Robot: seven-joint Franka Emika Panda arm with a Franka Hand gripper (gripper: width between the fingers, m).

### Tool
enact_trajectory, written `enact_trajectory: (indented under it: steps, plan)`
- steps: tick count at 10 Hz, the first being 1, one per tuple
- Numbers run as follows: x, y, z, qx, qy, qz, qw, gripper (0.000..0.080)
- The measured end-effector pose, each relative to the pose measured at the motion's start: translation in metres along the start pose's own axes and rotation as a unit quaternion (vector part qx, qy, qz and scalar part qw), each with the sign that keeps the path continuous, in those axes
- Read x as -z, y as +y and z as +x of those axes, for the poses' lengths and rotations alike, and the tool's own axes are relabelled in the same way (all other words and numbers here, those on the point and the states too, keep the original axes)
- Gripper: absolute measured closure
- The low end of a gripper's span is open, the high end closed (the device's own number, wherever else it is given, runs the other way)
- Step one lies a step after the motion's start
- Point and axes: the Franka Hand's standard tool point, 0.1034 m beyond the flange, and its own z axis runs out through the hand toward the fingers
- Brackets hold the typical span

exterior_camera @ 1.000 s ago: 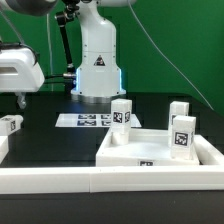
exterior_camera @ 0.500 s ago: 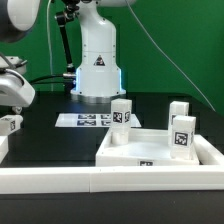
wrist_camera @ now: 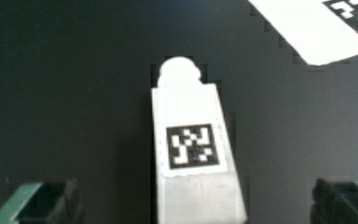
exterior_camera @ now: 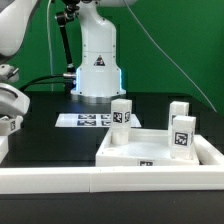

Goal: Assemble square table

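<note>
1. The loose leg (wrist_camera: 190, 135) lies flat on the black table (exterior_camera: 60, 140), at the exterior view's left edge. In the wrist view it is a long white block with a square tag on its upper face and a small peg at one end.
2. The square slab (exterior_camera: 160, 150) lies well apart from it, toward the exterior view's right, with three legs (exterior_camera: 121, 113) already standing on it.
3. The gripper (wrist_camera: 190, 203) hangs over the loose leg with its jaws wide apart and nothing between them; one finger (wrist_camera: 37, 200) shows on each side of the block.
4. I judge the step in hand is to grasp this leg. To do it well, keep the block centred between the fingers and go straight down.
5. Close on the long flat sides, near the middle, so the leg does not turn.
6. The marker board (wrist_camera: 327, 25) lies near; the fingers should not touch it.
</note>
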Motion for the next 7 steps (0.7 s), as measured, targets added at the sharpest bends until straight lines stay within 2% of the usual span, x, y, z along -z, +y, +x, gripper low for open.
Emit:
enact_trajectory:
  steps: [7]
  plan:
    - [-0.0072,0.0014,0.0024,0.012,0.002,-0.002,1.000,0.0151]
